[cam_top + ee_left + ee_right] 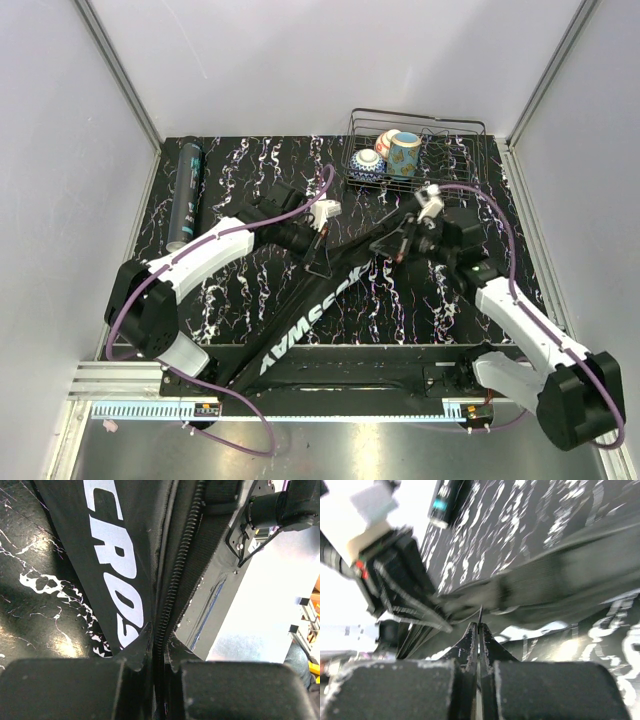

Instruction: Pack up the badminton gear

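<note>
The left claw (159,642) and right claw (480,625) were clamped tight on the bag (300,335); zipping seemed underway, next needing steady pull.

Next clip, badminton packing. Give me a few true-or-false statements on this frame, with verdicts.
1. The tube lies on the table left of the bag, not touching it. True.
2. The wire basket holds shuttlecocks. False: it holds painted cups.
3. The left gripper has its fingers pinched on the bag's edge beside the zipper. True.
4. The right gripper hangs wide open over the basket. False: its fingers are pinched shut on a thin piece at the bag.
5. The racket lies in plain view on the table. False: no racket shows in any view.
</note>
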`<state>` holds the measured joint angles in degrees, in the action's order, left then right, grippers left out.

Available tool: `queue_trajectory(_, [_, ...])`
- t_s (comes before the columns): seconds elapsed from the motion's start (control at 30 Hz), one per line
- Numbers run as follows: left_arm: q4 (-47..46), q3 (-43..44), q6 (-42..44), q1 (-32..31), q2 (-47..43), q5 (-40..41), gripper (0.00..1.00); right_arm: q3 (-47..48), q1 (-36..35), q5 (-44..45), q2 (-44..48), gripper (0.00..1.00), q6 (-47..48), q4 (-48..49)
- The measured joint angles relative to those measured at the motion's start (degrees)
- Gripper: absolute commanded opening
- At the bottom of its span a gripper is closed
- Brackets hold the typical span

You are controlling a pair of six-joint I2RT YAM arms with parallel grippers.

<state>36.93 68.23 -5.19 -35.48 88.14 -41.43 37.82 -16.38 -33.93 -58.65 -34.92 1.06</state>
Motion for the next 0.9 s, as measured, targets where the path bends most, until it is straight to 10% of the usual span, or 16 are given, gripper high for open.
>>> queue_trajectory(0.3, [1.2,-0.1,-0.7,-0.1,0.2,-0.4,0.0,-6.4,-24.7,9.6,-7.0,0.0,-8.7,12.7])
queue_trajectory(0.5, [1.5,-0.9,-0.7,-0.3,0.2,-0.5,0.0,-9.7,-27.0,14.8,-4.3,0.0,-11.2,14.0])
queue_trajectory(0.7, [-1.0,-1.4,-1.0,-0.3,-0.5,-0.7,0.62,-6.7,-27.3,17.5,0.5,0.0,-8.2,7.0])
queue_trajectory(0.9, [-5.6,-2.5,-3.7,0.0,-5.9,-0.9,0.82,-6.3,-27.6,16.9,-0.5,0.0,-6.9,5.8])
